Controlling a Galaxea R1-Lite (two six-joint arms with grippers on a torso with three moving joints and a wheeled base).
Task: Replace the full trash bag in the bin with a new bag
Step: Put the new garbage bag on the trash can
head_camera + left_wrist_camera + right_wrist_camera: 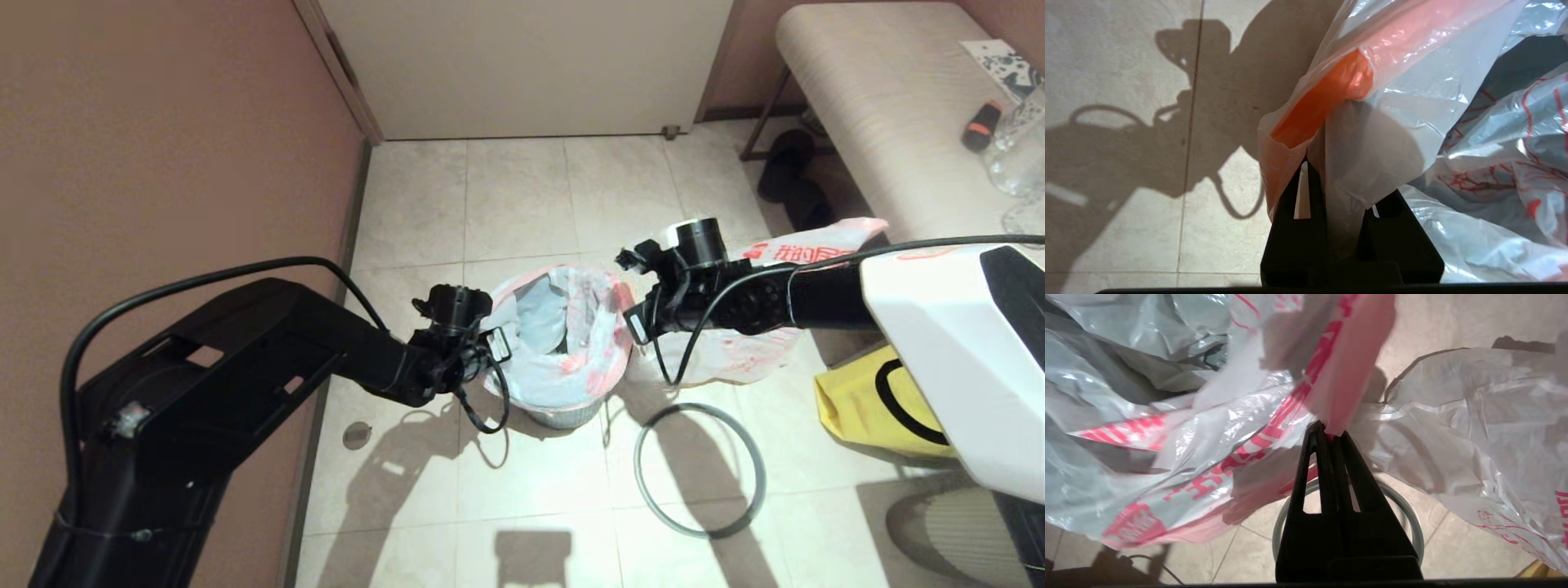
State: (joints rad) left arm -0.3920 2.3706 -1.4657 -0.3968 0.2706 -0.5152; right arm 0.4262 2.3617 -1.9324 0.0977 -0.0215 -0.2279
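The new bag [563,327], thin white plastic with a pink-red edge, hangs open in the bin [566,418], which it mostly hides. My left gripper [496,347] is at the bin's left rim, shut on the bag's folded edge [1331,94]. Its fingers [1294,212] have plastic bunched between them. At the right rim, my right gripper [633,322] is shut on the pink edge band [1347,375]. The full trash bag [767,261], lumpy with bold red print, sits on the floor just right of the bin, behind my right arm. It also fills one side of the right wrist view [1474,428].
The grey hoop [700,469] lies flat on the tiles in front of the full bag, below my right gripper [1414,526]. A yellow fabric bag [857,400] lies at the right. A bench [882,114] with shoes [788,180] under it stands at the back right. A brown wall [163,163] runs along the left.
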